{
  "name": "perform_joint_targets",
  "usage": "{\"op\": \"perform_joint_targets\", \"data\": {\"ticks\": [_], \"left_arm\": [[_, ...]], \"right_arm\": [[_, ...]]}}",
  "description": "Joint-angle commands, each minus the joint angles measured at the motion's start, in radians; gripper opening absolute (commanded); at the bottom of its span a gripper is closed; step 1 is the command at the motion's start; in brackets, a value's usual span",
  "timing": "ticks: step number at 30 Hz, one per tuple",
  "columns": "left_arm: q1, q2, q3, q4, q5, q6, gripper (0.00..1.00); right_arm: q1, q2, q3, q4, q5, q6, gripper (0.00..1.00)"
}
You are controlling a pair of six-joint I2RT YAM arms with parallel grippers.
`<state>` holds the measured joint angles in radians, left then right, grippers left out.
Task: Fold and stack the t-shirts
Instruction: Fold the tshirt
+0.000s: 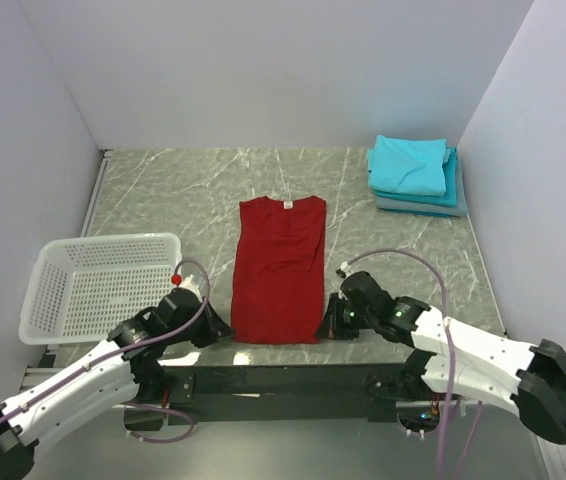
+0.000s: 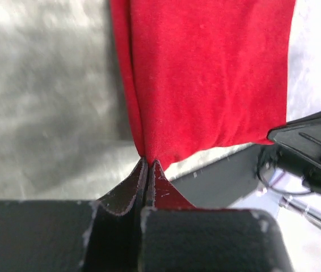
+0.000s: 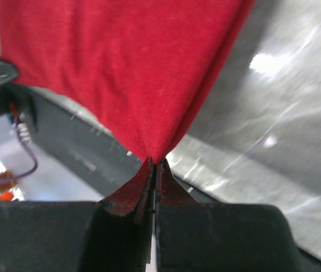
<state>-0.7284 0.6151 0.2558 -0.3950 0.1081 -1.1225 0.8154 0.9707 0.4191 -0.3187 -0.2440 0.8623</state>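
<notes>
A deep red t-shirt [image 1: 281, 268] lies as a long narrow strip in the middle of the table, its neck with a white label at the far end. My left gripper [image 1: 225, 330] is shut on the near left hem corner; in the left wrist view the red cloth [image 2: 206, 73] runs into the tips of that gripper [image 2: 148, 161]. My right gripper [image 1: 327, 328] is shut on the near right hem corner, where the cloth [image 3: 126, 68] bunches to a point at its tips [image 3: 155, 162]. Folded turquoise and grey-blue t-shirts [image 1: 415, 172] are stacked at the far right.
A white lattice basket [image 1: 98, 283] stands at the left by the left arm. The black front rail [image 1: 283, 378] runs along the near table edge under both grippers. White walls close in the marbled table [image 1: 183, 190].
</notes>
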Motion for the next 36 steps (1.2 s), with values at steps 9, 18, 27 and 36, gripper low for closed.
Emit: {"op": "perform_joint_targets", "data": {"ticks": [9, 18, 27, 36], "left_arm": [[-0.109, -0.060, 0.197, -0.222, -0.165, -0.020, 0.01], [-0.109, 0.041, 0.310, -0.091, -0.320, 0.072, 0.01], [-0.106, 0.213, 0.480, -0.035, -0.568, 0.138, 0.05], [0.036, 0.388, 0.634, 0.040, -0.546, 0.262, 0.03]], "right_arm": [[0.091, -0.168, 0.096, -0.221, 0.146, 0.063, 0.00], [0.007, -0.136, 0.265, -0.254, 0.269, -0.057, 0.00], [-0.189, -0.089, 0.365, -0.154, 0.261, -0.186, 0.00], [-0.320, 0.055, 0.500, -0.111, 0.186, -0.281, 0.00]]}}
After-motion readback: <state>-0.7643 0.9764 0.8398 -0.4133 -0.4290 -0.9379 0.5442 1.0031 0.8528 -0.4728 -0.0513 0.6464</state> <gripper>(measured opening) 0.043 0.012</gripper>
